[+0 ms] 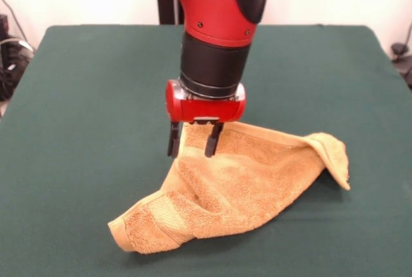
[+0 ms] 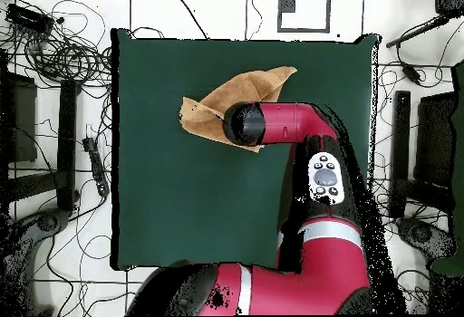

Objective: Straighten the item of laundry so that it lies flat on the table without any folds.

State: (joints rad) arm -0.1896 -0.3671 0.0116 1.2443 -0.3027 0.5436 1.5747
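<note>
The golden-orange towel lies crumpled on the dark green table, right of centre and towards the near edge. Its right corner is folded over, and a rolled corner with the woven band points to the near left. My gripper hangs straight down over the towel's far left edge. Its two black fingers stand apart with the tips at the cloth, so it is open. In the overhead view the towel shows as a pointed shape partly hidden under my wrist.
The green table extends well beyond the towel on every side. Cables and stands lie on the floor around the table. My red arm reaches in over the table's right part in the overhead view.
</note>
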